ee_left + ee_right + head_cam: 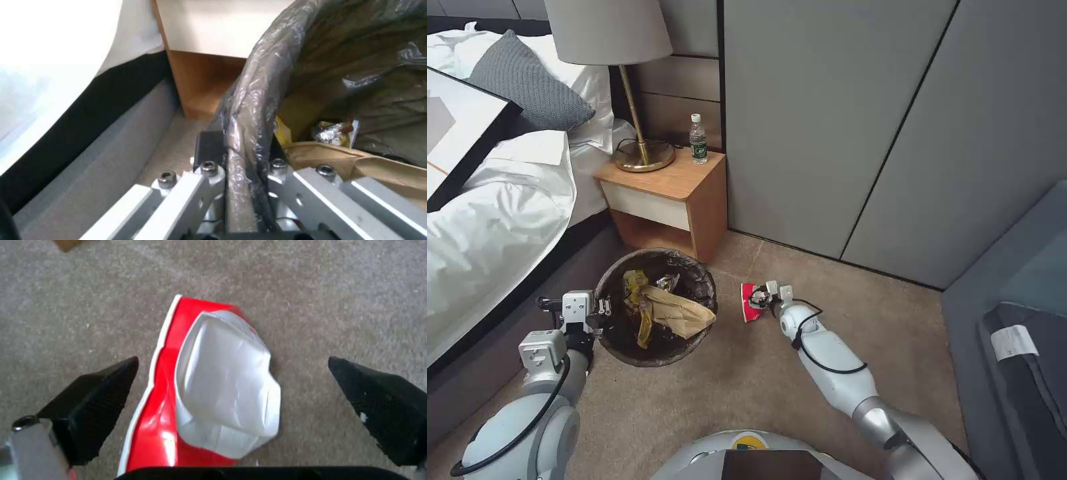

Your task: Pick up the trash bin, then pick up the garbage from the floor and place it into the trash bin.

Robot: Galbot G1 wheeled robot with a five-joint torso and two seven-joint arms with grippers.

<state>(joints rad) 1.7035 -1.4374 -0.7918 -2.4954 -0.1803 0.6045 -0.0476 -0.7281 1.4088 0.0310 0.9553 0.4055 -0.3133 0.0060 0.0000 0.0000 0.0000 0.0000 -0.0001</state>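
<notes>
The trash bin point(657, 307), round with a dark bag over its rim, sits low in front of the nightstand. Inside it lie a yellow wrapper point(639, 300) and brown paper point(679, 312). My left gripper point(602, 308) is shut on the bin's left rim point(249, 140), one finger on each side of the bagged edge. A crushed red-and-white paper cup point(752, 301) lies on the carpet right of the bin. My right gripper point(768, 298) hovers right at it, open, with its black fingertips point(95, 403) straddling the cup point(213, 390).
A wooden nightstand point(664, 193) stands behind the bin with a brass lamp point(642, 155) and a water bottle point(698, 140) on top. The bed point(494, 220) runs along the left. Grey wardrobe panels point(840, 120) stand behind, and a dark seat point(1020, 333) sits at the right.
</notes>
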